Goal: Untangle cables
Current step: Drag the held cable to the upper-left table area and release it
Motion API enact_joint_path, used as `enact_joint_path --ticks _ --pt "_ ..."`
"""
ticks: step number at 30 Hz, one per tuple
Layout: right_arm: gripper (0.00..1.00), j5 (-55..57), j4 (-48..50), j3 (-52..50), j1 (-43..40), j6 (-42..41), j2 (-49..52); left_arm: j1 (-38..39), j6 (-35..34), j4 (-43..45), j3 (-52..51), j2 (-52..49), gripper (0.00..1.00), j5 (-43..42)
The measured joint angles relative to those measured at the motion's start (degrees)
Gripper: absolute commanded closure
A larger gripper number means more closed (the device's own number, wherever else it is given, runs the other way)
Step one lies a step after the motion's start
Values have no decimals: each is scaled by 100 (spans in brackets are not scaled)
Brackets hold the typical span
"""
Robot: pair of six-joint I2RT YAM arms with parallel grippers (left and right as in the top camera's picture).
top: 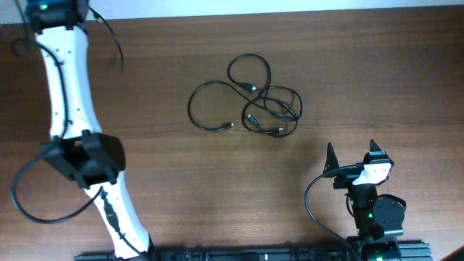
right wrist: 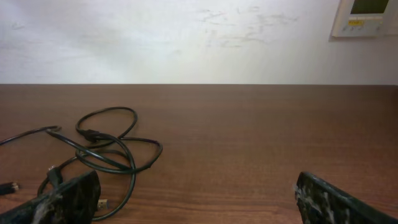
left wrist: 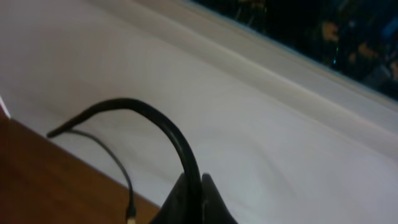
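**Tangled cables lie mid-table, well apart from both arms**

The cables [top: 246, 101], thin black cords with small plug ends, lie in a loose snarl near the middle of the brown wooden table [top: 377, 65]. Seen from overhead, one strand opens into a wide loop on the left and ends in a plug. Another curls toward the far edge, and the tightest overlapping coils sit on the right of the bundle. Nothing touches them.

The right gripper [top: 351, 150] sits at the near right of the table, well apart from the cables, which lie ahead of it and to its left. Its jaws are spread wide and hold nothing. In the right wrist view its two black fingers [right wrist: 68, 199] show at the bottom corners with bare wood between them, and the snarl lies on the table at the left. Beyond the table's far edge stands a pale wall [right wrist: 155, 37] with a white control panel [right wrist: 367, 17] at the upper right.

The left arm [top: 65, 87] extends along the table's left side toward the far left corner, its end cut off by the overhead frame. In the left wrist view the left gripper [left wrist: 198, 202] shows only as a blurred, dark pointed shape at the bottom edge. Whether its jaws are apart or together cannot be told. A thick black wire [left wrist: 155, 118] arches up from it against the wall.
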State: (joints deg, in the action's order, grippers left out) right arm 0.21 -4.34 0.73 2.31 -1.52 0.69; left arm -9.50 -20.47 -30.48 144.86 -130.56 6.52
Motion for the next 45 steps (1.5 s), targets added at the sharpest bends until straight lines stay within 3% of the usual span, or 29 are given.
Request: enact_joint_path --ticks 1,2,3,4,8,11,17,20,22,26,32,36,39,42,45 --pt "2 0 0 0 0 0 0 -149 -46 345 -282 -4 80 -52" --pt "2 0 0 0 0 2 0 -326 -7 870 -708 -4 67 -101" --pt "2 0 -2 0 0 0 0 -444 -17 1121 -994 -7 6 -122" --pt "2 0 0 0 0 2 0 -553 -15 1392 -1355 -4 1 -166" --pt "3 0 0 0 0 -2 0 -1086 -9 1261 -2468 -28 1 -210" --pt "3 0 0 0 0 -2 0 -1436 4 922 -2555 -28 14 -396" --pt "2 0 0 0 0 -2 0 -1744 -9 1104 -2555 -28 13 -2286" --pt "2 0 0 0 0 0 0 -1681 -7 946 -2549 -28 21 -2570" --pt "3 0 0 0 0 0 0 -1672 4 669 -2549 -28 20 -2638" --pt "2 0 0 0 0 0 0 -1622 472 221 -2577 -28 19 -2667" --pt "3 0 0 0 0 0 0 -1093 2240 -649 -2684 -459 20 -2439" --pt "2 0 0 0 0 0 0 -822 3130 -925 -2712 -839 19 -1746" --pt "2 0 0 0 0 2 0 -769 3362 -918 -2721 -953 20 -911" --pt "2 0 0 0 0 -4 0 -800 3506 -927 -2721 -1036 48 -400" --pt "2 0 0 0 0 -2 0 -815 3604 -981 -2721 -1130 93 -240"
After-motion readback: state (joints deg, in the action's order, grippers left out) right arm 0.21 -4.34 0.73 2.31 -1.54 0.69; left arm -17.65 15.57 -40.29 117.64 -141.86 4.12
